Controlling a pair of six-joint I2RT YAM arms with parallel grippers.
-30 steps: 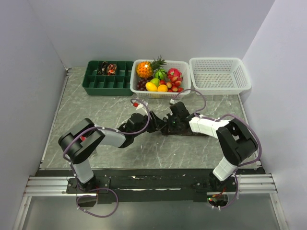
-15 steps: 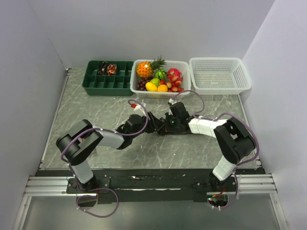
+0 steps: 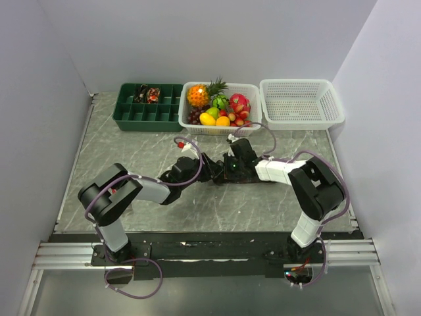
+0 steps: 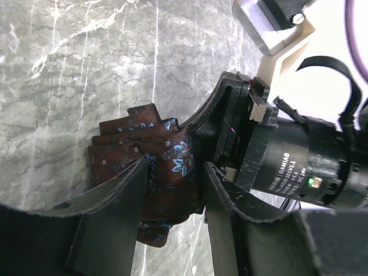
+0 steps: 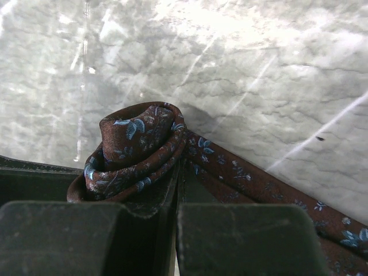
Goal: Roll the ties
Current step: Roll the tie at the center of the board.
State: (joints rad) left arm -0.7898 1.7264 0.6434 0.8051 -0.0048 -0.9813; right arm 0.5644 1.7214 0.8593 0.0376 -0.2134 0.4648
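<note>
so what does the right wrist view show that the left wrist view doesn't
Only right wrist: the tie as a standing coil, its loose tail running off lower right, and the right pincer shut at the coil's base. Only left wrist: the left pincer straddling the roll, and the right arm's motor housing with a green light. Both: the same floral brown tie on the marble table.
</note>
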